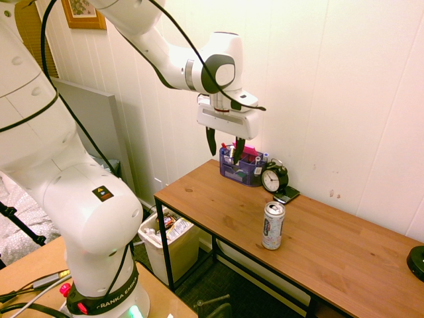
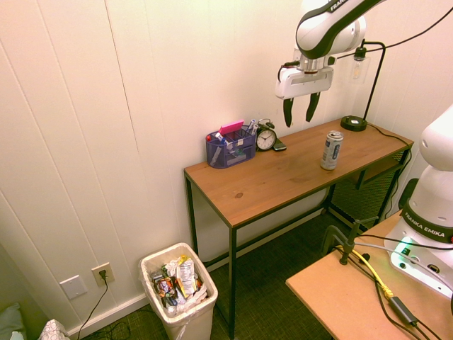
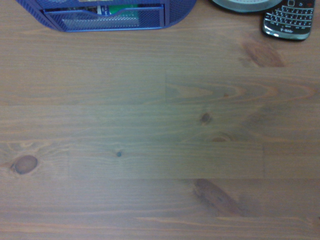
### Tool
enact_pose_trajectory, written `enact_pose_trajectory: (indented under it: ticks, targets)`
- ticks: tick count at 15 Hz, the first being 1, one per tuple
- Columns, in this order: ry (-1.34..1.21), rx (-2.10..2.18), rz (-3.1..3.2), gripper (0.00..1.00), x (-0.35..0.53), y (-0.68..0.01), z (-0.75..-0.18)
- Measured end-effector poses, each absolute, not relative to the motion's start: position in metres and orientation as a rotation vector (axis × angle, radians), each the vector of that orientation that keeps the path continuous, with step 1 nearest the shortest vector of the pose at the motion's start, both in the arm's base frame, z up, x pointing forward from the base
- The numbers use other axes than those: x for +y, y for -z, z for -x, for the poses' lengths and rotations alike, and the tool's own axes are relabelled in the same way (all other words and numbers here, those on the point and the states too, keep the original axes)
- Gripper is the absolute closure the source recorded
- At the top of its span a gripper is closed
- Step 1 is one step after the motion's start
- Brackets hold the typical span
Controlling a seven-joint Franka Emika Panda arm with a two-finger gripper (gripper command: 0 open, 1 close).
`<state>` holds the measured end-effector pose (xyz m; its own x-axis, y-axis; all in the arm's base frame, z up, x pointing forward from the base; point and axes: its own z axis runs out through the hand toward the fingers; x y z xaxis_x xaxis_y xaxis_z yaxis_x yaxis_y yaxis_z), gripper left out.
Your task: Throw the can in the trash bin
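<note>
First exterior view, and the claw [image 1: 226, 152] hangs over the desk [image 1: 318, 255], fingers spread wide apart, nothing between them, nothing touched! The can [image 1: 273, 226] stands upright on the wood, near the front edge, well clear of those fingertips. So we look to be at the opening step, the approach, with the grasp still to be made. Over to the second exterior view, and it tells the same story: jaws apart and released, can standing untouched on the desktop, and the bin [image 2: 180, 292] down on the floor beyond the end of the desk, rubbish showing inside its pale liner. The wrist view has bare planks, the edge of the blue organiser [image 3: 112, 19] and a phone [image 3: 288, 20], but no can in it, so the aim is off target for now. What does the next move call for? Travel across towards the can, I'd judge, then a descent with the fingers kept wide, one either side of the body, and a squeeze firm enough to lift but gentle on thin metal. Clip it on the way in and it could topple, perhaps roll off that front edge. After that, a good lift, a carry past the desk's end, and a release right above the bin's mouth.
</note>
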<state>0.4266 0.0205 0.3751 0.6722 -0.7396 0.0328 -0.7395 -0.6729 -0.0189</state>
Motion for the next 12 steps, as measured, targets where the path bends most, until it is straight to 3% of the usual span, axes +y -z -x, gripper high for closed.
enact_pose_trajectory:
  ticks: [6,12]
  targets:
    - [0.021,1.353,2.789,0.00,-0.007,-0.372,-0.428]
    - [-0.183,1.575,2.718,0.00,-0.065,-0.278,-0.395]
